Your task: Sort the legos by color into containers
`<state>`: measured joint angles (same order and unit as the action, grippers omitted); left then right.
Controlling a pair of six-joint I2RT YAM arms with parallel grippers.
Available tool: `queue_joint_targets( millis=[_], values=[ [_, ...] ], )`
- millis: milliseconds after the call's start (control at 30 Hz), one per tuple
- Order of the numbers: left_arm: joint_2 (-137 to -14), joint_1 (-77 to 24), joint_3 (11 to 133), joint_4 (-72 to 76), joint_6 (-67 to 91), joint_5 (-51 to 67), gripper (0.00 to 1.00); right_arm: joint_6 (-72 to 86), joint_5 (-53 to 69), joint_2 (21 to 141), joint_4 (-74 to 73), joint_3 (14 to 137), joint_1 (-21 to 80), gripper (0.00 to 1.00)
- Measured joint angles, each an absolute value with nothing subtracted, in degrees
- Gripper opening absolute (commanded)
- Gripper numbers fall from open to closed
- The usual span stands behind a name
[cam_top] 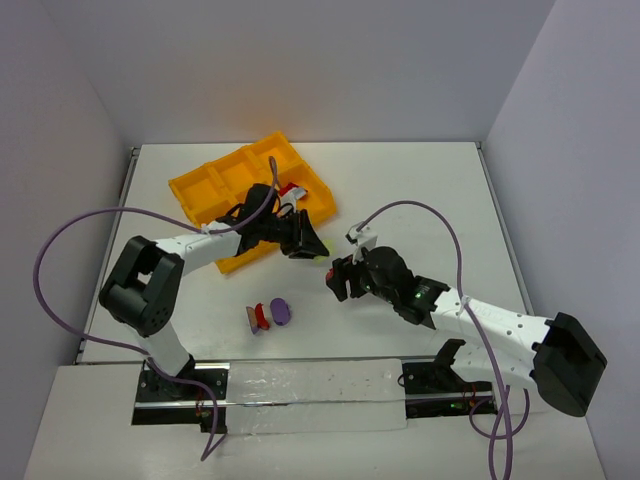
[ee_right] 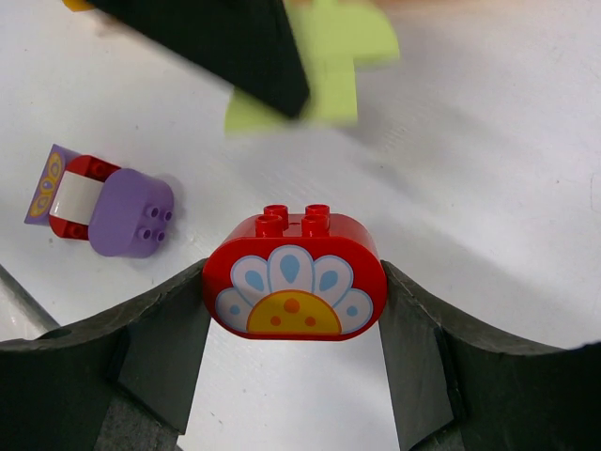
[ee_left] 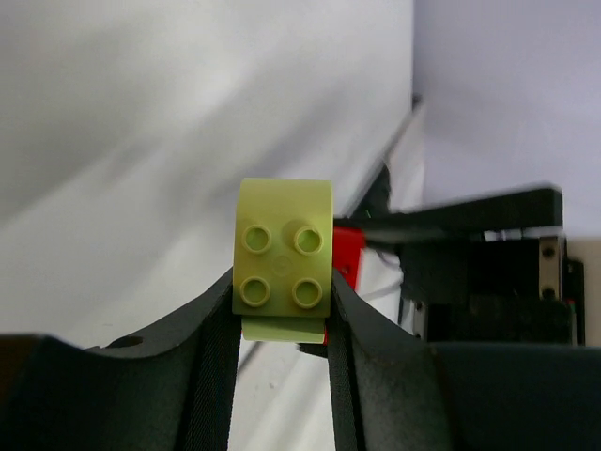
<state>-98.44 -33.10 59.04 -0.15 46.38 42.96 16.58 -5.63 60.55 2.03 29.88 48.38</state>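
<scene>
Found left gripper [cam_top: 303,238] clenched on a lime brick [cam_top: 318,247], just off the near right corner of the tray [cam_top: 180,190], over the table [cam_top: 420,190]. Confirmed this in the left wrist view: lime brick [ee_left: 283,263] pinched between both fingers [ee_left: 211,376], four studs facing the camera, rounded edge uppermost. Found right gripper [cam_top: 340,278] clenched on a red brick [ee_right: 294,277], studs up, a printed fan of white, blue and yellow on its near face, with dark pads [ee_right: 155,362] pressed to both ends. Placed the right gripper just near and right of the left one, tips facing it across a small gap. Saw a sliver of the red brick just right of the lime one from the left wrist; could not determine contact between the two. Recorded a cluster [cam_top: 268,315] lying on the table, near and left of both grippers, outside the tray: a purple brick [ee_right: 131,214] joined to a red-and-white piece, a patterned purple plate at its left end. Noted a red piece [cam_top: 292,190] in the right part of the tray, partly hidden by the left arm; could not determine its cell.
</scene>
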Motion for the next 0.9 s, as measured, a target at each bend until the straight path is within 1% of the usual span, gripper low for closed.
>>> queue_joint_targets(
  millis=[233, 367, 400, 467, 500, 567, 633, 767, 900],
  values=[
    [-97.02, -27.19, 57.98, -0.16, 48.56, 37.07, 0.00, 16.62, -5.63, 60.79, 2.16, 29.58, 48.38, 0.16],
    [-95.28, -26.98, 57.98, -0.17, 48.90, 36.27, 0.00, 16.97, -6.85, 63.64, 1.82, 29.99, 48.35, 0.24],
    [-94.86, -26.85, 57.98, -0.18, 48.90, 36.22, 0.00, 17.20, -7.32, 65.16, 1.51, 30.38, 48.28, 0.28],
    [-94.24, -26.40, 57.97, -0.19, 48.90, 36.13, 0.00, 17.74, -8.17, 68.69, 1.06, 31.31, 48.02, 0.41],
    [-93.96, -26.08, 57.91, -0.18, 48.90, 36.11, 0.00, 18.13, -8.24, 70.26, 0.64, 31.66, 47.84, 0.42],
    [-93.19, -25.41, 57.56, -0.22, 48.90, 36.08, 0.00, 18.75, -8.30, 72.90, -0.31, 32.27, 47.45, 0.50],
    [-92.37, -24.78, 57.26, -0.33, 48.86, 36.12, 0.00, 19.41, -8.31, 75.60, -1.10, 33.19, 47.10, 0.68],
    [-90.99, -24.12, 57.19, -0.91, 48.44, 36.18, 0.00, 20.59, -8.17, 79.16, -2.23, 35.55, 46.94, 0.79],
    [-90.25, -23.90, 57.21, -3.22, 47.24, 35.94, 0.00, 21.42, -8.11, 79.46, -2.82, 37.24, 46.83, 0.81]
  ],
)
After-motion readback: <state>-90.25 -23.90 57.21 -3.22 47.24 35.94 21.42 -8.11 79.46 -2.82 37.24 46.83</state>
